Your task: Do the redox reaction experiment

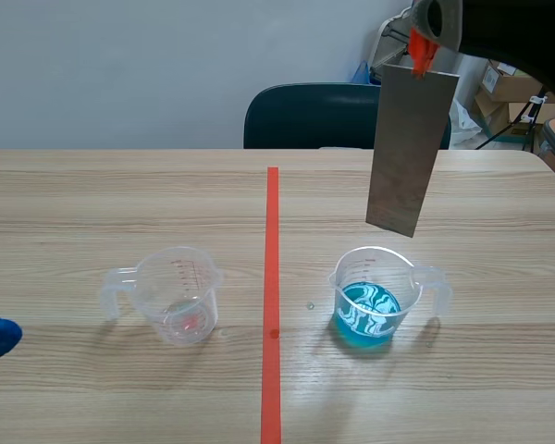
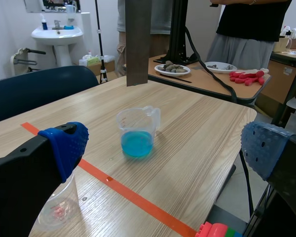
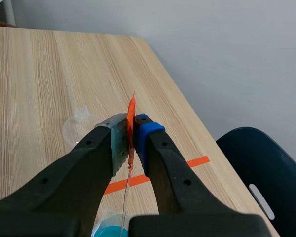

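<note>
Hovering well above the table by the left edge of the scene view with the left gripper (image 2: 165,148), blue pads (image 2: 69,143) spread wide apart and gripping nothing. Standing upright close by as a clear measuring cup (image 1: 178,296) with a little clear liquid in its bottom, handle pointing left, faint red markings showing on its wall, partly hiding behind one finger in the left wrist view. Running away from the robot next, as the orange-red tape line (image 1: 272,305), lying between the two cups. Sitting right of that line as a second clear measuring cup (image 1: 375,301), handle pointing right, holding blue liquid (image 1: 365,319) in its lower part. Hanging in the air above that cup as a grey metal strip (image 1: 412,148), nearly upright with a slight tilt, lower end staying clear of the rim and not touching the liquid. Pinching the strip's top end in the right gripper (image 3: 131,133), fingers closed tight on the thin metal edge and on an orange tag (image 3: 131,111) sticking up between the pads. Standing beyond the table's far edge as a dark blue chair (image 1: 314,116).
</note>
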